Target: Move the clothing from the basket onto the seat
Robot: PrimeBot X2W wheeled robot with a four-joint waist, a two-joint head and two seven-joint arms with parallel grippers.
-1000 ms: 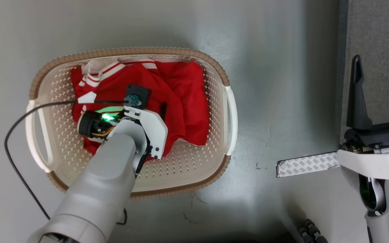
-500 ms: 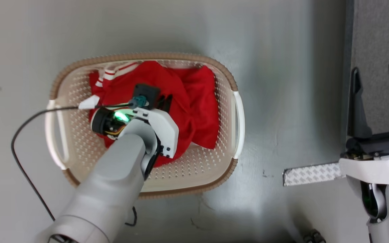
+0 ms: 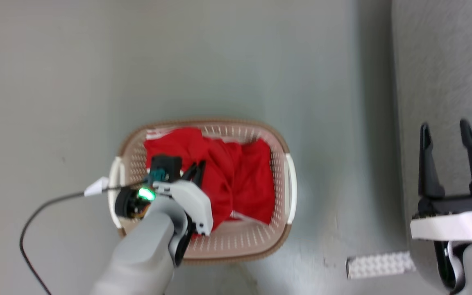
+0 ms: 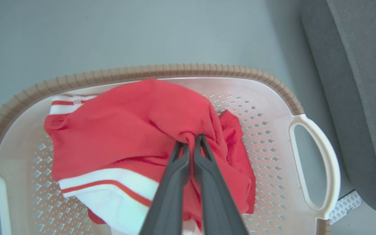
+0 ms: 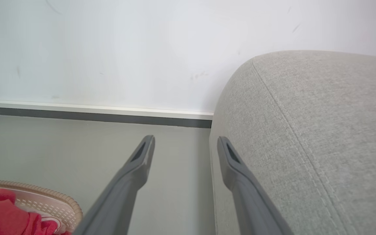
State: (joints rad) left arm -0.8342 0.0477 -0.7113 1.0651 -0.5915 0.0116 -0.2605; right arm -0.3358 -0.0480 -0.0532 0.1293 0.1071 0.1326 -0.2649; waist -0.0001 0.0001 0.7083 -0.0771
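Since the earlier frame the left gripper (image 4: 191,141) has drawn the clothing (image 4: 132,124) up into a peak; the head camera has also shifted. Its jaws pinch that fold, and the clothing remains in the basket (image 4: 175,70). Right gripper (image 3: 444,125): spread wide, empty, near the seat (image 5: 312,130). The fabric is likely light and limp, so hold bunched folds.

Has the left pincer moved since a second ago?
Yes. Against the basket, the left pincer has shifted toward the handle at the head view's left, shut on the clothing.
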